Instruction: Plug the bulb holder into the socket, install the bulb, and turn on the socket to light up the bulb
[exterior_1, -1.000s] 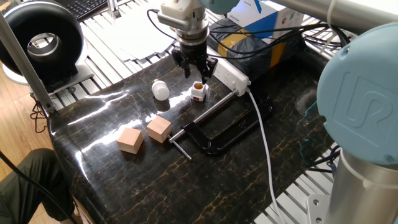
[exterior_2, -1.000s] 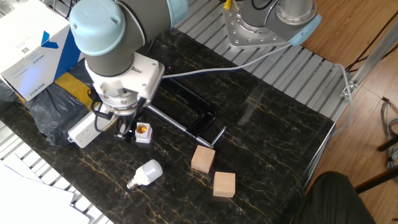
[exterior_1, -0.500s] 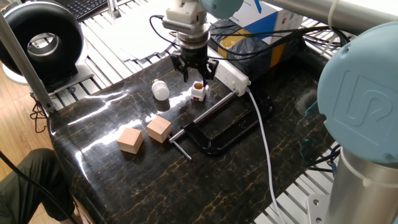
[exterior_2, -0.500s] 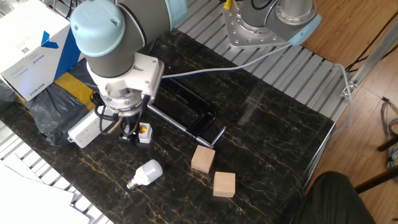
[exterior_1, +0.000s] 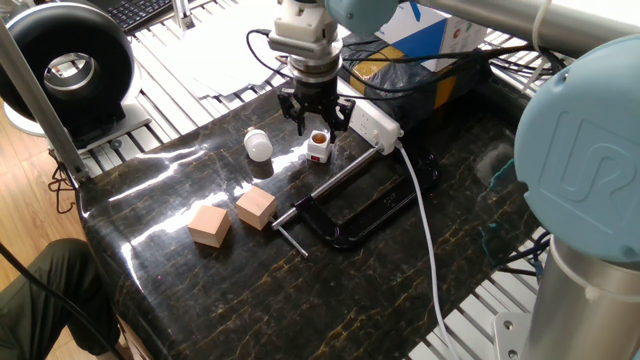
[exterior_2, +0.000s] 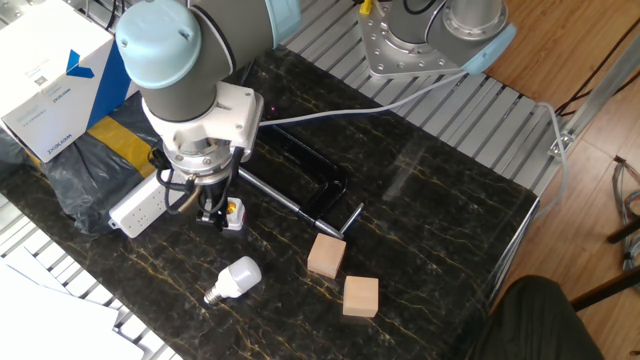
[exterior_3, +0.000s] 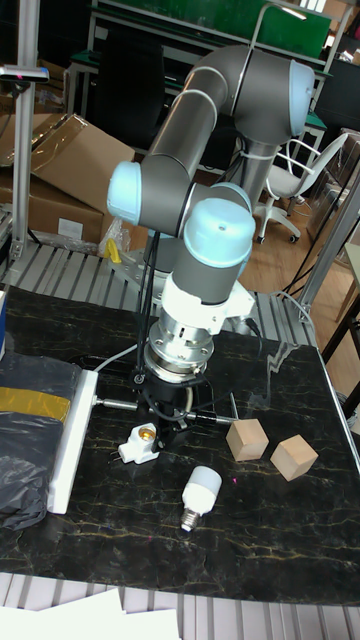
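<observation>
Holder (exterior_1: 319, 148) stands on the dark surface (exterior_1: 300, 290), brass opening up, just beside the socket (exterior_1: 371, 121) and not plugged in. In the tall fixed view it sits just off the strip's long side, prongs apparently toward it.

Gripper (exterior_1: 316, 113) hangs directly over the holder, fingers (exterior_1: 297, 109) spread, straddling it from above, holding nothing. Over the last second the wrist has come down a little and the fingers have turned around the holder; the holder itself has not moved. Judgement: this is alignment for the first grasp, so every step of the task is yet to do.

Bulb (exterior_2: 232, 280) lies on its side nearer the surface edge, well apart from the holder. Two wooden cubes (exterior_1: 232, 217) and a black clamp (exterior_1: 350, 215) lie further out, untouched.

Hard to make out: whether the fingertips already touch the holder's sides; in the other fixed view the wrist covers most of it (exterior_2: 233, 211). The socket's switch is hidden by the arm or too small to read.
</observation>
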